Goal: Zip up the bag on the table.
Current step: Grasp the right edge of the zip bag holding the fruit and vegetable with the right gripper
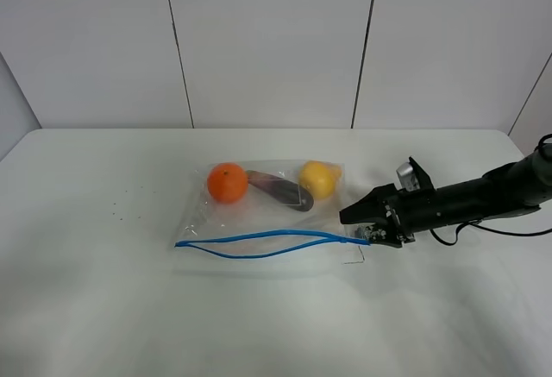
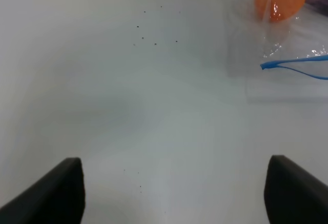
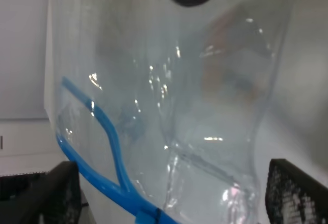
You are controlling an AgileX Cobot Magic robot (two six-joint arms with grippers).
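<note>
Bag (image 1: 259, 209) thin, floppy, slick; pinch zipper strip (image 1: 259, 245) end. Right gripper (image 1: 358, 229) wide open astride it, gripping nothing; left gripper (image 2: 174, 161) open, empty.

The clear bag (image 3: 205, 106) fills the view, its blue zipper strip (image 3: 111, 139) forking in two, between wide-set jaws of the right tool (image 3: 169, 203).

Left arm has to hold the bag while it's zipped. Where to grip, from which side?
Probably grip the zipper at its left end, where the two blue strands meet, coming from the bag's left. That corner lies flat; the fruit sits at the far edge and the right gripper is at the other end.
</note>
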